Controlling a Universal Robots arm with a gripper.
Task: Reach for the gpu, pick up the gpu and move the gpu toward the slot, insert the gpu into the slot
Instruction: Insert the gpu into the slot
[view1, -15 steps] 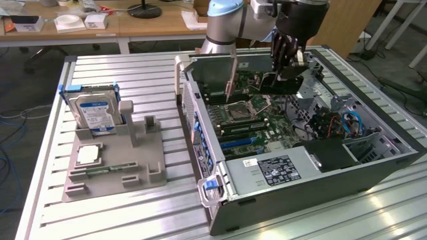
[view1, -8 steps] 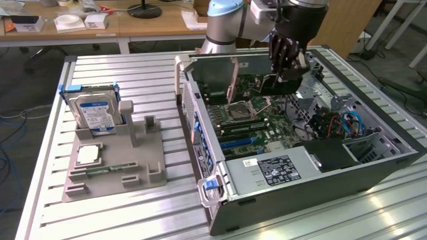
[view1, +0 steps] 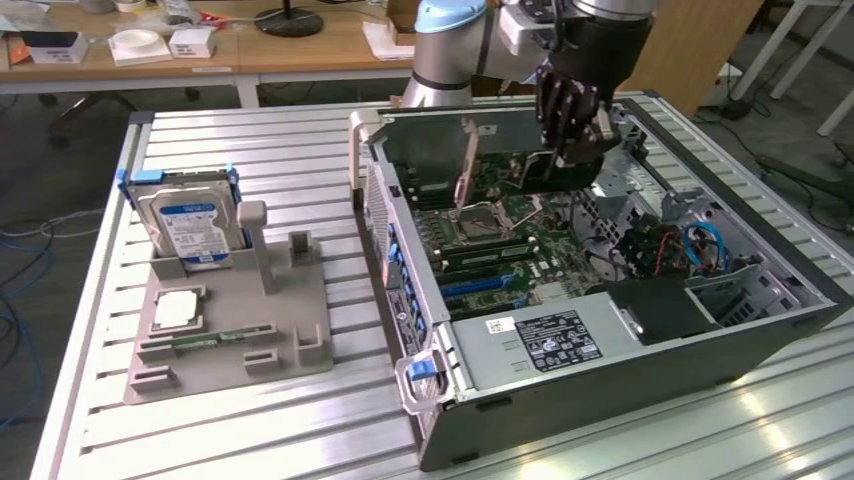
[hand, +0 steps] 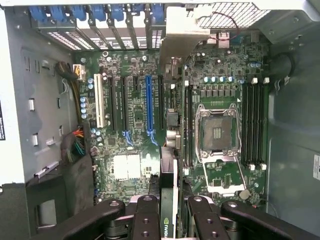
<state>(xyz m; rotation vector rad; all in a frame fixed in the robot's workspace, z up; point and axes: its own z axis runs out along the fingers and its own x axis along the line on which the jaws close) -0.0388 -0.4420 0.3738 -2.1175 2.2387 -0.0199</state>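
My gripper (view1: 577, 140) hangs inside the open computer case, shut on the gpu (view1: 550, 170). The gpu is a thin black card held on edge above the green motherboard (view1: 534, 250). In the wrist view the gpu (hand: 169, 190) runs edge-on away from the gripper (hand: 172, 212) between the black fingers (hand: 145, 217), and its metal bracket (hand: 177, 45) points toward the case's rear wall. The long blue slot (hand: 148, 107) lies on the board among black slots, just beside the card's line. In the exterior view the blue slot (view1: 477, 286) sits below and nearer than the card. The card is clear of the board.
The square silver processor socket (hand: 216, 131) and memory slots (hand: 252, 122) lie on the other side of the card. Cable bundles (hand: 75, 145) and the case walls (view1: 400, 210) hem the board in. A grey tray (view1: 227, 330) holds a hard drive (view1: 187, 225) on the exterior view's left.
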